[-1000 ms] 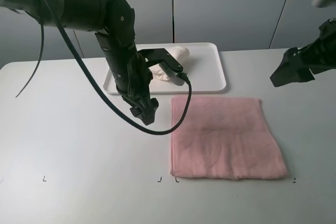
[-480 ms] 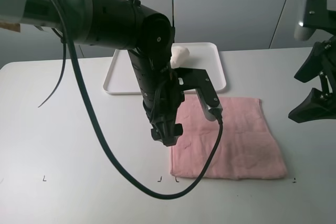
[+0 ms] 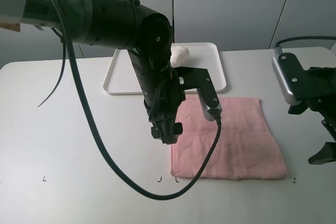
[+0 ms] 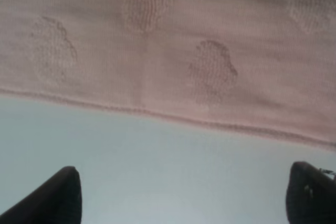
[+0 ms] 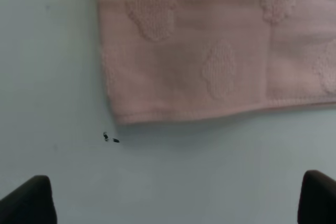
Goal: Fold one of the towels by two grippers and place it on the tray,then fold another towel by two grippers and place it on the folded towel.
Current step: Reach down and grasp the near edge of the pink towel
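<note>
We see the pink towel [image 3: 228, 137] lying flat and unfolded on the white desk [image 3: 68, 140], right of centre in the lower half of the high view. Behind it, in the upper middle of that frame, the white tray [image 3: 214, 64] holds the cream towel [image 3: 180, 55], mostly hidden behind the left arm [image 3: 115, 19].

The left tool [image 4: 184, 198] hangs at the pink towel's left edge, near the centre of the high frame. Its wrist camera shows both prongs set wide apart, bare desk between them and the towel's hem just beyond. It grips nothing.

The right tool [image 5: 176, 203] is at the right edge of the high frame, near the towel's front right corner. Its prongs also stand wide apart over bare desk and hold nothing. A small black mark [image 5: 110, 138] sits on the desk just off that corner.
</note>
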Tool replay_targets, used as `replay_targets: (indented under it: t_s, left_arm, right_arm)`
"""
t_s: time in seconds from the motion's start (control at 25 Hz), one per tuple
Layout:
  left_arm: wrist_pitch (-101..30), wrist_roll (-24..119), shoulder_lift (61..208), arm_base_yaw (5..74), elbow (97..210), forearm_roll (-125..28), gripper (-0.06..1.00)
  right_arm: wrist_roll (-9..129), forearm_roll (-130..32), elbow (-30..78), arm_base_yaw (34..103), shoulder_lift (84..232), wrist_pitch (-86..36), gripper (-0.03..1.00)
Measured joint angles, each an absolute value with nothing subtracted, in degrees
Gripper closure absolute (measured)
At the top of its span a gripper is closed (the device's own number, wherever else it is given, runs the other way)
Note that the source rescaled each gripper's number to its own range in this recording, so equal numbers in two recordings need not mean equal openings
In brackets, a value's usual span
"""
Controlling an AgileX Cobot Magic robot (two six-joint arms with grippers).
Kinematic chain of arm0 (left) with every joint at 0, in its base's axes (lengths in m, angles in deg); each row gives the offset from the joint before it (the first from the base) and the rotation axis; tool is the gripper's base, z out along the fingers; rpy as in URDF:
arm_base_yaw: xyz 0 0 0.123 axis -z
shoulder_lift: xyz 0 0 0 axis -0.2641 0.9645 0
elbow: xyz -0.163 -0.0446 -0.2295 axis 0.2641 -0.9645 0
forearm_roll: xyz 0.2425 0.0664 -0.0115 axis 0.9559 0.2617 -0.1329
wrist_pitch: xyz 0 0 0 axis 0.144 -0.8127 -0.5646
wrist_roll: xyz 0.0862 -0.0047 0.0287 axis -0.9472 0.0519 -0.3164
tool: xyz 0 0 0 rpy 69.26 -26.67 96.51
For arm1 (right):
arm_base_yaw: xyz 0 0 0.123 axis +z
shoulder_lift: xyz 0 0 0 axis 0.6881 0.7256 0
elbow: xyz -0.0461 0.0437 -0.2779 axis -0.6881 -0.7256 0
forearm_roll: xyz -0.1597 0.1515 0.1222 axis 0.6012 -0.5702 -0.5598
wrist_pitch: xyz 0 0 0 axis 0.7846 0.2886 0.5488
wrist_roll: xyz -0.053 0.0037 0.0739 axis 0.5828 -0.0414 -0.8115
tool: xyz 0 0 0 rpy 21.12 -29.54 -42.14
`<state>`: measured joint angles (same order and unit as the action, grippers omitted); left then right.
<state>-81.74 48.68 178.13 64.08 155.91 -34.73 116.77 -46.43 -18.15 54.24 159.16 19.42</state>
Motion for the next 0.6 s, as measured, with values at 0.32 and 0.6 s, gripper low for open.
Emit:
replay_targets:
  t_s: [0.32,0.6]
  left_arm:
    - [-81.7,48.3,180.2,64.2,155.9,-35.6,-0.05]
    - [-82.3,47.6,183.0,67.8,155.9,-37.9,-0.05]
  right_arm:
    - [120.9,-45.8,-24.7,54.3,159.1,14.6,-0.03]
    - [121.6,-45.4,-25.3,54.3,159.5,11.7,-0.03]
